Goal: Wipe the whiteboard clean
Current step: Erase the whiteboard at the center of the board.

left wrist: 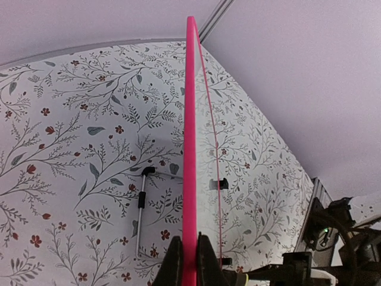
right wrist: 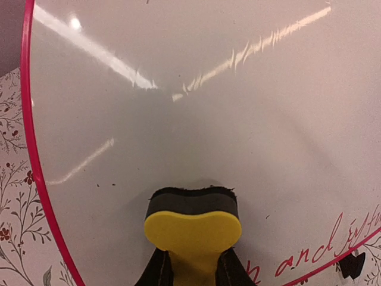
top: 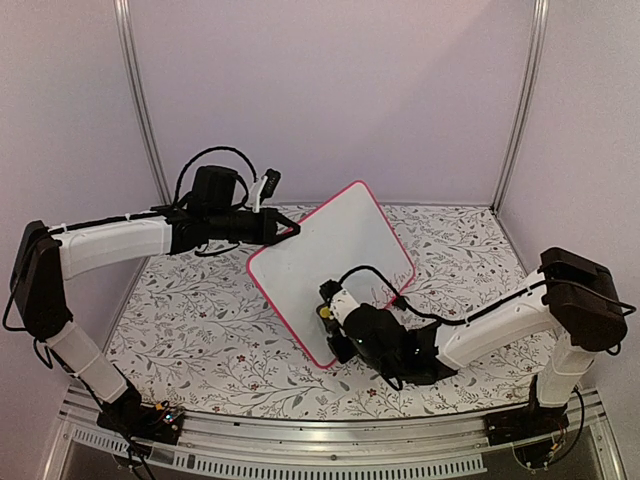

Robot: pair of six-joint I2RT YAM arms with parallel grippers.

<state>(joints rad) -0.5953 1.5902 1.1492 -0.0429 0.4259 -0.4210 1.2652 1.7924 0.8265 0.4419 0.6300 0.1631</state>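
The whiteboard [top: 330,255], white with a pink-red frame, stands tilted on one corner on the table. My left gripper [top: 285,232] is shut on its upper left edge; the left wrist view shows the frame [left wrist: 190,149] edge-on between the fingers [left wrist: 174,262]. My right gripper [top: 330,320] is shut on the yellow block eraser [right wrist: 193,229], whose dark felt face presses against the board's surface [right wrist: 196,107]. Red handwriting [right wrist: 309,253] remains near the lower right frame. A black clip foot [right wrist: 356,265] shows at that edge.
The floral-patterned table [top: 200,320] lies under both arms. A thin metal rod with black ends [left wrist: 141,205] lies on it behind the board. Walls and frame posts [top: 520,100] enclose the back and sides.
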